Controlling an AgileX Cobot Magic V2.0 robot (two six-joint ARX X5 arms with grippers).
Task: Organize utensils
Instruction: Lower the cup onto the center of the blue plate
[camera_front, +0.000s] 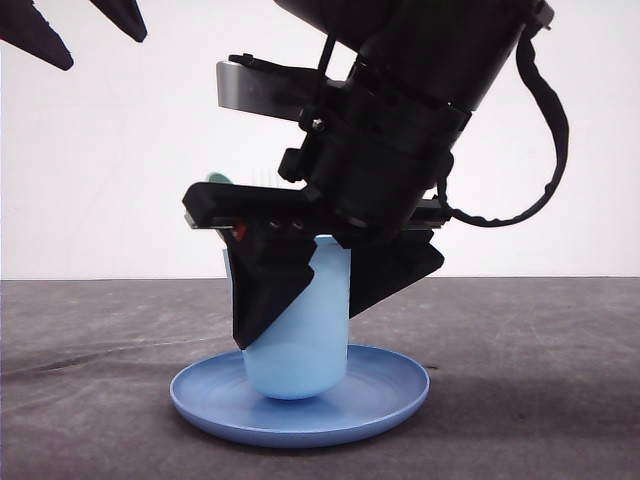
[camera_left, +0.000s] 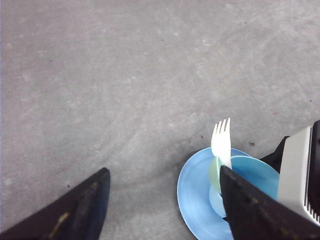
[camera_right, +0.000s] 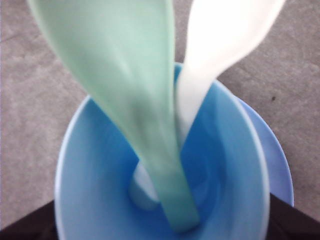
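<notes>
I had the right jaws (camera_front: 300, 300) set down over the light blue cup (camera_front: 298, 340), one black finger on each side of its wall, spread about as wide as the cup. From the front I could not tell whether the pads touched the cup or merely flanked it, so I judged them open and holding nothing.

The fork (camera_right: 220, 55) and the spoon (camera_right: 135, 110) both stood handle-down inside the cup, between the right jaws, their heads leaning out past the rim. I took that to be the point of the arrangement: upright utensils gathered in one container, with the cup on the round blue plate (camera_front: 390, 395) so the whole set sat together on the table (camera_front: 540, 350).

The left jaws (camera_left: 165, 200) hung wide apart and empty, high above the grey table, with the plate and cup beside one of their fingers.

The fork looked like smooth white plastic with four short tines (camera_left: 222, 127). The spoon was pale mint green, matte, with an oval bowl tapering into a flat handle. The cup was matte, thin-walled, with a rounded base. The plate was shallow with a raised lip. The table was a dull, faintly scuffed grey.
</notes>
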